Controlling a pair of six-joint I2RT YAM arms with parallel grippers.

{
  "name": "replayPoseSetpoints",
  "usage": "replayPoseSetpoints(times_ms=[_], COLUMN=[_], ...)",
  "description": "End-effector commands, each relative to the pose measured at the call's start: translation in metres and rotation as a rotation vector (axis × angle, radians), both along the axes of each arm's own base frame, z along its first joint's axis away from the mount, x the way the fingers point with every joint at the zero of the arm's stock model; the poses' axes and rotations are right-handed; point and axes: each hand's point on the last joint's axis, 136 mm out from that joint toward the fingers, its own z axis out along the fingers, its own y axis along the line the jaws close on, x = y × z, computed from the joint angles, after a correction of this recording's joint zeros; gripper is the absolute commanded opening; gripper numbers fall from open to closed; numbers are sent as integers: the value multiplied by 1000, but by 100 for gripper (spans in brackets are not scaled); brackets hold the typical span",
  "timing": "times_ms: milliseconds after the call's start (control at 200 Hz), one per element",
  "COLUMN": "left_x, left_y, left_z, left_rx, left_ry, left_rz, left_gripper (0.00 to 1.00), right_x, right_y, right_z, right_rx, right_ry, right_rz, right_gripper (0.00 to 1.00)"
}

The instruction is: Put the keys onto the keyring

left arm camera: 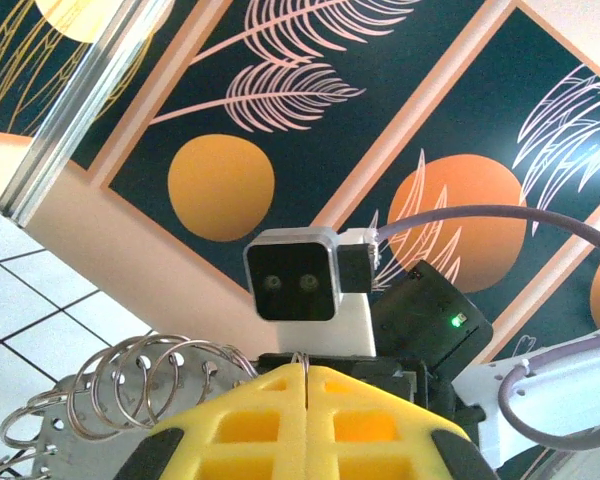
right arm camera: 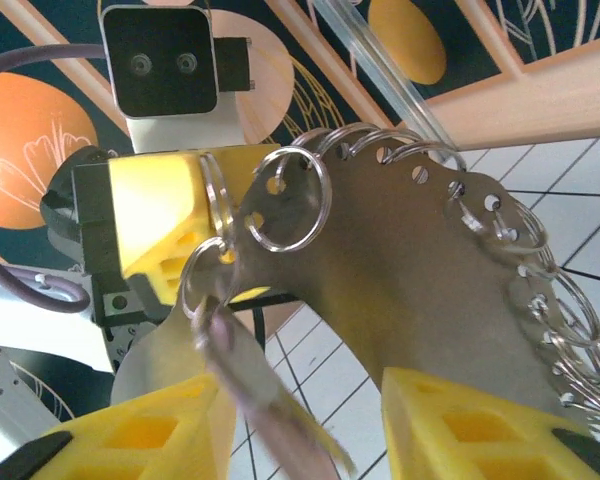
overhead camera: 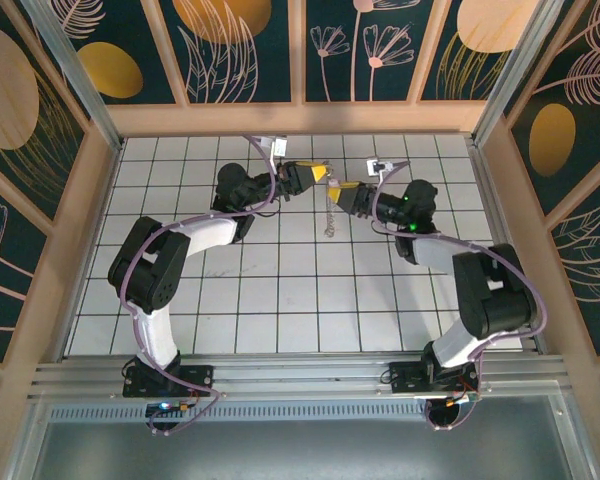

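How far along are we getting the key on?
Done: the ring plate is up off the table, held up by the fingers of the left tool. In hand: the left tool pinches a split ring; the lilac key hangs blurred just below it. To do: confirming it is fully threaded; the blur hides that.

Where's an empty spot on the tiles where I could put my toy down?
Best spot: the bare middle tiles, between the left arm, the right arm and the front rail. The back corners are free too. It is crowded at the far middle, where the left gripper and right gripper meet over a dangling metal piece.
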Motion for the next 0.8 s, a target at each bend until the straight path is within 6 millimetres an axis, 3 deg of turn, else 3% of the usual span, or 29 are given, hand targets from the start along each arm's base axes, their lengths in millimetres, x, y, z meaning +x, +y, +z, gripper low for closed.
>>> replayPoseSetpoints(times_ms=[0, 230, 465, 796], left_x=[-9, -10, -11, -14], left_y=[1, -1, -4, -8], left_z=[33, 36, 37, 38], left_rx=[-55, -49, -47, -42], left_ry=[-99, -110, -114, -115], left_rz=[-29, -42, -56, -69], left_gripper=[0, 0, 0, 0], right_x=[-16, -16, 7, 22], right_y=[-14, -40, -34, -15], right_z=[12, 43, 77, 88], right_rx=[-41, -39, 39, 145], right_ry=[-86, -144, -149, -119], right_rz=[-16, -146, -198, -152], right_gripper=[45, 46, 44, 40])
